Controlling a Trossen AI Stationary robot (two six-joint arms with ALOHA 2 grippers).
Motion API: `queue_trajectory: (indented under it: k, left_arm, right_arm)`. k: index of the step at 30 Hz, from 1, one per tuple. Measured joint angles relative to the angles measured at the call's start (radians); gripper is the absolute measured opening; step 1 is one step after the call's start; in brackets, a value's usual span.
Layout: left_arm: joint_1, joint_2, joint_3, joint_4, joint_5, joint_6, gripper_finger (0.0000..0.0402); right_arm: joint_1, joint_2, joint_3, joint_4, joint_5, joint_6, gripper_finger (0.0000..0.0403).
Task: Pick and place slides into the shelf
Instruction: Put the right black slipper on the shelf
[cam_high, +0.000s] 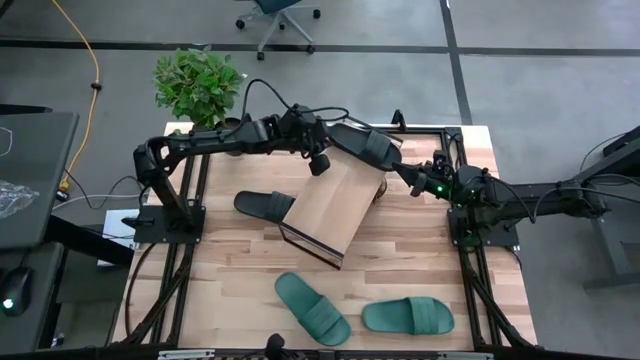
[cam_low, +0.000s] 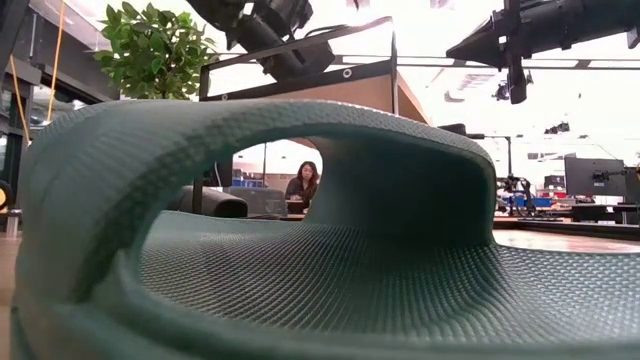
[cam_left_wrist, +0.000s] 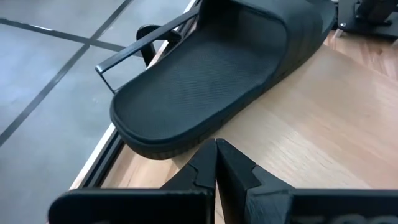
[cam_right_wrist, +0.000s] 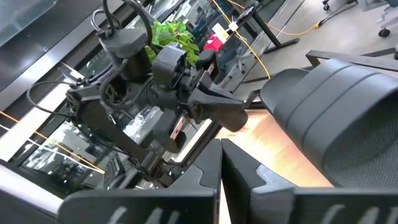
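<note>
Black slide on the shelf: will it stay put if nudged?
The black slide probably grips rather than skids: its footbed looks finely textured. It lies at the board edge of the slanted shelf, so a push might tip it off. Likely light and bendy.

Two matte-black jointed arms trail black cables; the right arm (cam_high: 520, 195) shows green lights.

Top edge of the shelf (cam_high: 328, 205) is crowded: a black slide (cam_high: 368, 148) lies there with the left gripper (cam_high: 326, 144) and right gripper (cam_high: 405, 176) just beside it. The lower board is bare. Another black slide (cam_high: 262, 205) flanks the shelf; two teal slides (cam_high: 312, 306) sit close together.
</note>
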Motion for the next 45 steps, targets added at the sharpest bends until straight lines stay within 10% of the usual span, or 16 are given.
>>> queue_trajectory:
  k: [45]
  left_arm:
    - [0.011,0.035,-0.001,0.016,-0.055,0.028,0.0001]
  right_arm:
    - [0.0,0.0,0.0,-0.03,0.003,-0.008,0.0]
